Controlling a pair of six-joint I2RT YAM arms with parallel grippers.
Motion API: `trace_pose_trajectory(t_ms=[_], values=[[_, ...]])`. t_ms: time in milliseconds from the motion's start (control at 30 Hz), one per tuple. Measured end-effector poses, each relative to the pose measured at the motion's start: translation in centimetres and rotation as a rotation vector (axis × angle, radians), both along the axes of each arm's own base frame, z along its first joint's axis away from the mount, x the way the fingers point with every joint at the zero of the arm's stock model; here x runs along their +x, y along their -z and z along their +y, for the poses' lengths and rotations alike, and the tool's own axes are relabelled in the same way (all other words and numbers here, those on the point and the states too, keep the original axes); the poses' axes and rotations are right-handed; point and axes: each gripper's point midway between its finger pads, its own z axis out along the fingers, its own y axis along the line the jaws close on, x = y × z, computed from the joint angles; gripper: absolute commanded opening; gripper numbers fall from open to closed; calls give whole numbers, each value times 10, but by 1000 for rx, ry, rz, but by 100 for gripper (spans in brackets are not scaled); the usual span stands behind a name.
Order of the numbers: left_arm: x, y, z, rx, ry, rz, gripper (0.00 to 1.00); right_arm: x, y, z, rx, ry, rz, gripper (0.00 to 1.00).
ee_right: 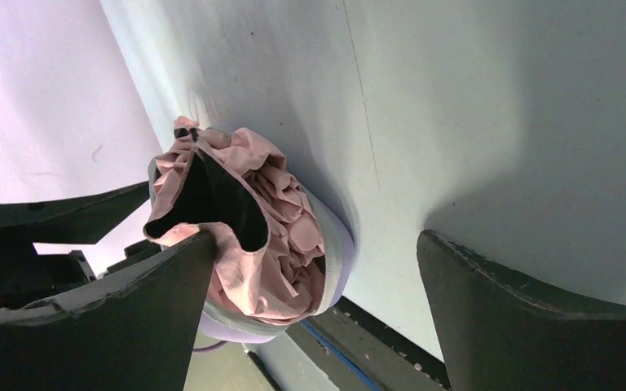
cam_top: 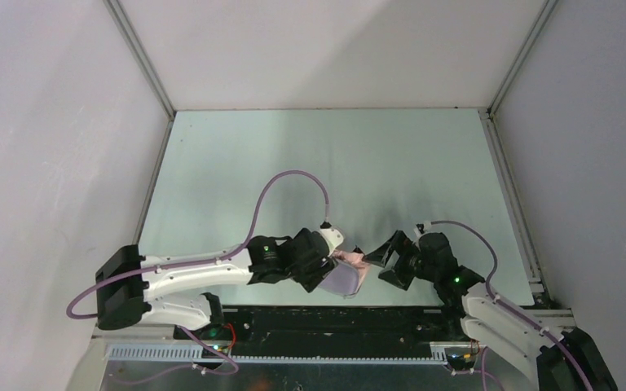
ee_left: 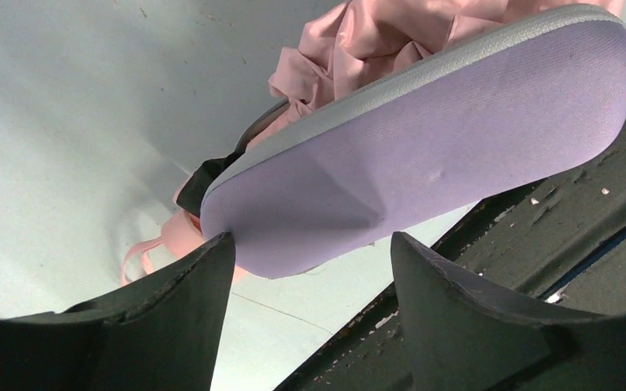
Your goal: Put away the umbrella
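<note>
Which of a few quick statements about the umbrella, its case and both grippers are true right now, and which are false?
1. The umbrella is bunched inside the case. True.
2. The case is closed all round. False: it gapes at one end, and pink fabric spills out.
3. The right gripper is shut on the umbrella. False: its fingers stand wide apart.
4. The case lies close to the near edge of the table. True.
5. The left gripper has its fingers apart, with the end of the case just beyond them. True.
</note>
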Motion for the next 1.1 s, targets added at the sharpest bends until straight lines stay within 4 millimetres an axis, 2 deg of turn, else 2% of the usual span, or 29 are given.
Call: trace_pose_trajectory(t_ms=[200,333,533,700,867,1100], values=[[-13,3,-3,19,40,14,77,0,5,16,-37,-33,52,89],[-22,12,-8,25,32,47,78,-2,5,38,-62,-135,56,81],[-26,23,-14,-17,-37,88,80,-11,9,54,-103,-289,38,68],[-26,29,-17,-51,-101,98,81,-17,12,64,-124,-411,15,68],[-28,36,-13,-53,-138,89,81,-23,13,83,-100,-561,-1,63],[-33,41,-4,-80,-153,73,81,-34,15,101,10,-703,-22,46]])
